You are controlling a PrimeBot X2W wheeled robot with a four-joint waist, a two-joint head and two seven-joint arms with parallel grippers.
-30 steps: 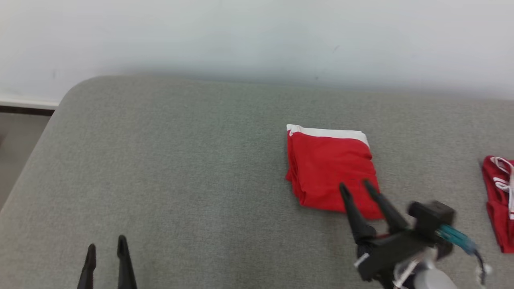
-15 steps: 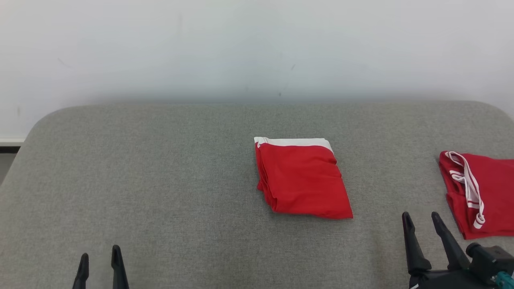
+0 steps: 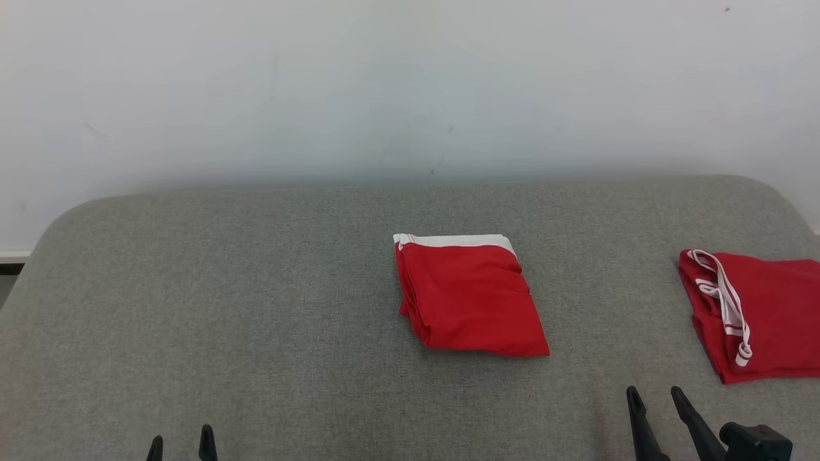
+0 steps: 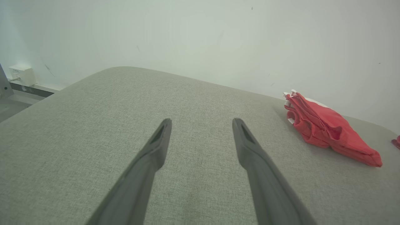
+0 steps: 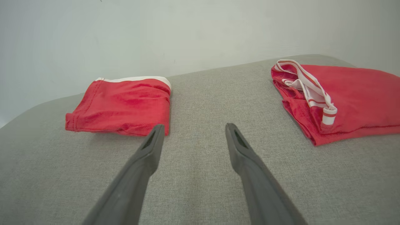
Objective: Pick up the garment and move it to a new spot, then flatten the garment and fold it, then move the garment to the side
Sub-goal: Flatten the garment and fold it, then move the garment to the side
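Note:
The garment [image 3: 471, 298] is red with a white band, folded into a compact square near the middle of the grey cushioned surface [image 3: 256, 307]. It appears at the right in the left wrist view [image 4: 328, 128] and at the left in the right wrist view [image 5: 122, 106]. My right gripper [image 3: 653, 394] stands open at the lower right, well short of the garment, holding nothing; its fingers [image 5: 147, 153] spread wide over bare fabric. My left gripper [image 3: 180, 443] is open at the lower left, empty, with both fingers [image 4: 250, 147] apart above the surface.
A second red garment [image 3: 756, 314] with white striped trim lies at the right edge of the surface, also in the right wrist view [image 5: 343, 97]. A pale wall [image 3: 410, 89] rises behind. The surface's rounded left corner drops to the floor [image 4: 12, 104].
My right gripper has drawn back from the folded garment's near corner to the lower right and opened fully. The head camera has shifted, bringing the second garment further into view.

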